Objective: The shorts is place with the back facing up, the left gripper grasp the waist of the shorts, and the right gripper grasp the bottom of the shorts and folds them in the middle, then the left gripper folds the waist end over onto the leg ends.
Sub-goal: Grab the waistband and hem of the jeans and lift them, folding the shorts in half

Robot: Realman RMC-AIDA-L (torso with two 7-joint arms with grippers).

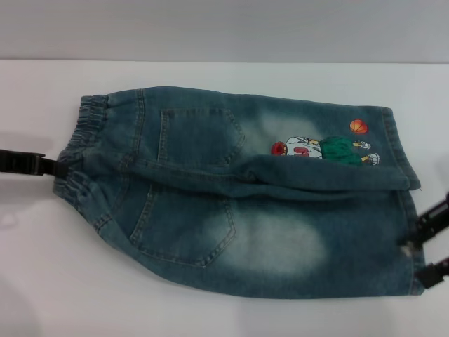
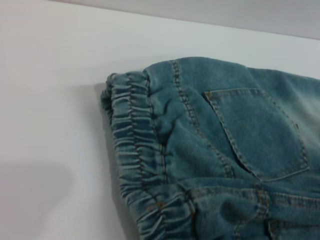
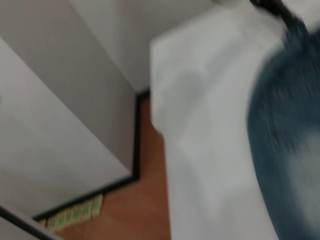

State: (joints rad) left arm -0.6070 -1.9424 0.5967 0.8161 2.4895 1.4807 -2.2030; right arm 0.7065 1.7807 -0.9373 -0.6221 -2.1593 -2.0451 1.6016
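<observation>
1. I have the left gripper (image 1: 62,168) at the waist (image 1: 83,151) of the shorts (image 1: 245,189), which lie pockets-up on the white table (image 1: 210,316). Its black jaws reach into the ruffled band's edge; I cannot tell whether they have actually closed on the denim.
2. The right gripper (image 1: 429,242) sits at the opposite end, against the bottom of the shorts (image 1: 415,246). Its prongs look spread around the near hem, but I cannot tell if they pinch it.
3. Beyond that gripper, the far leg with the basketball print (image 1: 359,126) still lies beside the near one, so I judge the lengthwise fold is not yet begun.
4. Risk: a shallow bite on the elastic could slip when lifted, dropping the waist.
5. Risk: if the right gripper catches one layer only, the hem will skew and the legs won't stack.
</observation>
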